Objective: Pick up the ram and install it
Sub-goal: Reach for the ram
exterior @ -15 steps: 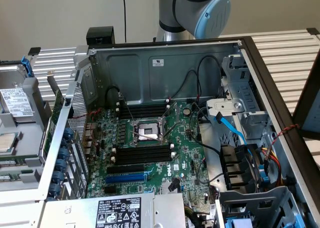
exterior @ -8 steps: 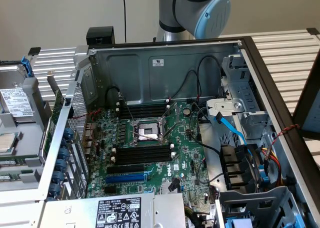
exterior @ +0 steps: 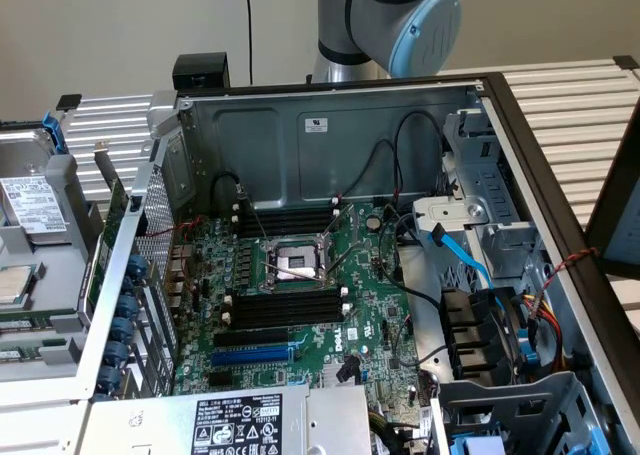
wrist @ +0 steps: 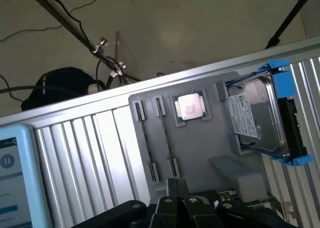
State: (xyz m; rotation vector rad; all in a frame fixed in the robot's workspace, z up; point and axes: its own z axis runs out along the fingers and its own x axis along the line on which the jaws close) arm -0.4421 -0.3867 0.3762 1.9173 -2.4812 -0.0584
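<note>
My gripper (wrist: 177, 184) is shut with nothing visible between its fingertips. It hangs over a grey parts tray (wrist: 200, 153) on the slatted table. Two thin strips stand on edge between the tray's clips; they look like the ram (wrist: 169, 143) seen edge-on, a short way ahead of the fingertips. In the exterior view the open computer case shows a green motherboard (exterior: 330, 325) with long black memory slots (exterior: 285, 305) on either side of the processor socket (exterior: 295, 262).
The tray also carries a processor chip (wrist: 190, 106) and a hard drive (wrist: 255, 118) in a blue bracket; the same tray (exterior: 45, 250) lies at the exterior view's left of the case. A tablet (wrist: 15, 178) lies nearby. Cables and drive bays (exterior: 480, 305) crowd the case's right side.
</note>
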